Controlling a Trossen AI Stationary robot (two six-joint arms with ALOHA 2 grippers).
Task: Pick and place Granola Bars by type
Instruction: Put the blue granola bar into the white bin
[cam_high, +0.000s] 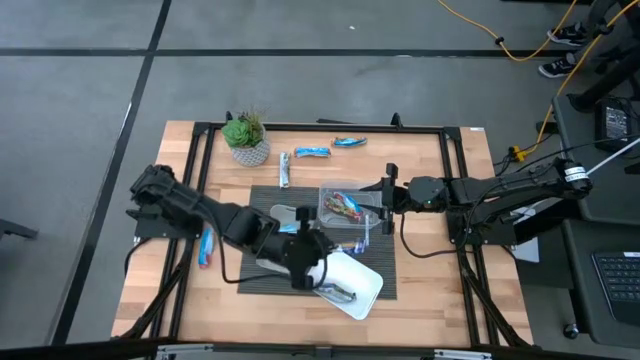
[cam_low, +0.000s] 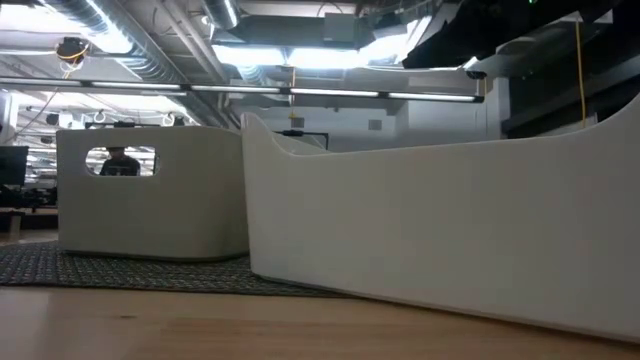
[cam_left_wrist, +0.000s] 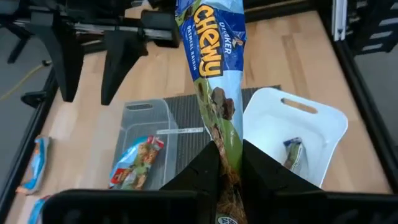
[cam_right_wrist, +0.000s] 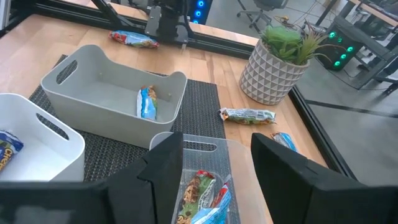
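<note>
Left gripper (cam_left_wrist: 227, 163) is pinching a blue Chewy bar (cam_left_wrist: 214, 68), seemingly above the white tray (cam_left_wrist: 323, 134); right gripper (cam_right_wrist: 216, 163) spread open over the clear tray (cam_right_wrist: 217, 149).

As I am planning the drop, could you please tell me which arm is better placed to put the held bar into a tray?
Left, probably: its gripper already clamps the blue foil Chewy granola bar above the white plastic tray; the right gripper is empty.

Table: my wooden table (cam_high: 420, 290).
Middle: dark ribbed mat (cam_high: 262, 200) carrying my trays.
Far edge: potted plant (cam_high: 246, 138), three granola bars (cam_high: 311, 153).
Left edge: another wrapped bar (cam_high: 206, 246).
</note>
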